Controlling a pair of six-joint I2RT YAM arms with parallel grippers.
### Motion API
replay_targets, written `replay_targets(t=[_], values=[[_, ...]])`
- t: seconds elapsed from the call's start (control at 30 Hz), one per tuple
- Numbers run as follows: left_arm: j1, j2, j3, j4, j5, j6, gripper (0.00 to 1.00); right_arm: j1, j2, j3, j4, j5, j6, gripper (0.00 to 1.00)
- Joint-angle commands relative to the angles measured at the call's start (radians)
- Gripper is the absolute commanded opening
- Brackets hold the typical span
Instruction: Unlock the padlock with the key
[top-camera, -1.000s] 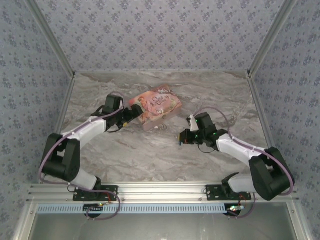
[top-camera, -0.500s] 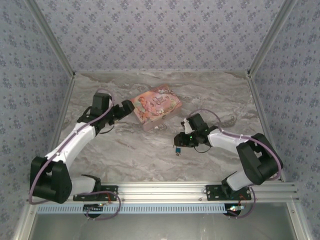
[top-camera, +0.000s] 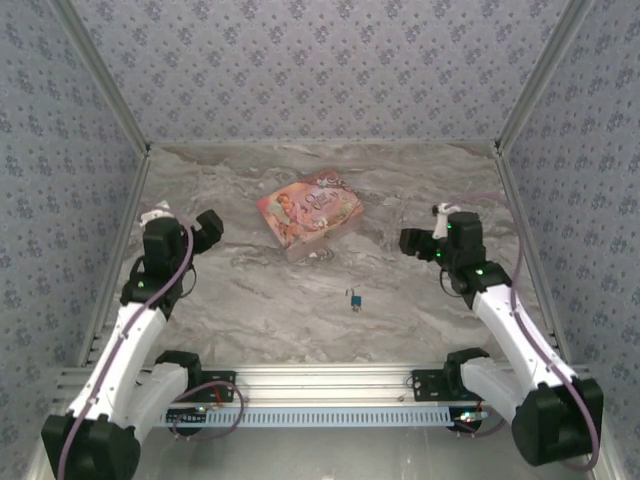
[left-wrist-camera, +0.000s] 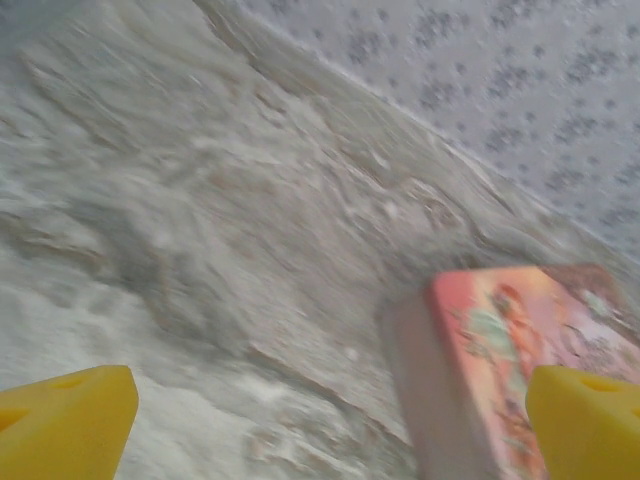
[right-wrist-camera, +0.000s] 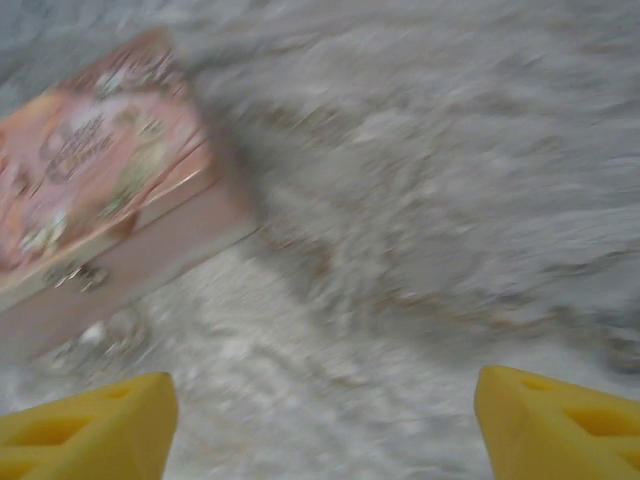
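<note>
Okay, left gripper (top-camera: 208, 228) and right gripper (top-camera: 410, 242) both spread wide, holding nothing.
We see the padlock (top-camera: 354, 300) lower centre of frame, below the pink box (top-camera: 310, 212), well apart from both grippers.

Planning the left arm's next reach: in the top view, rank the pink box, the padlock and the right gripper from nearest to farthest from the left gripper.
1. Pink box, just right of the left gripper, toward the back.
2. Padlock, lying mid-table, farther right and nearer the front.
3. Right gripper, far across on the right side.
</note>
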Motion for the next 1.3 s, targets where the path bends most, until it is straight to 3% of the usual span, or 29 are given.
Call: replay_targets(t=[0.0,0.03,0.23,0.43,0.73,0.87,0.97,1.17,1.2,1.27], values=[[0.006,-0.052,-0.139,0.221,-0.217,0.154,0.99,-0.101,-0.032,-0.063,0.054,0.091,-0.105,0.95],[0.006,-0.058,-0.176,0.286,-0.228,0.2,0.99,-0.144,-0.031,-0.087,0.099,0.088,-0.101,1.0],[0.023,0.032,-0.214,0.356,-0.272,0.332,0.99,-0.283,0.1,-0.253,0.486,0.047,-0.146,1.0],[0.046,0.178,-0.245,0.486,-0.221,0.414,0.99,-0.288,0.316,-0.347,0.894,0.061,-0.157,1.0],[0.08,0.322,-0.32,0.787,-0.095,0.525,0.99,-0.274,0.569,-0.346,1.179,-0.058,-0.232,1.0],[0.113,0.422,-0.33,0.926,-0.009,0.544,0.99,-0.265,0.585,-0.298,1.101,-0.058,-0.245,1.0],[0.122,0.515,-0.328,1.028,0.034,0.562,0.99,-0.225,0.584,-0.264,1.031,0.017,-0.265,1.0],[0.13,0.721,-0.328,1.204,0.074,0.577,0.99,-0.221,0.586,-0.263,1.032,0.025,-0.267,1.0],[0.132,0.749,-0.306,1.216,0.069,0.576,0.99,-0.222,0.585,-0.264,1.032,0.027,-0.267,1.0],[0.138,0.732,-0.217,1.003,0.066,0.562,0.99,-0.217,0.585,-0.263,1.031,0.034,-0.27,1.0]])
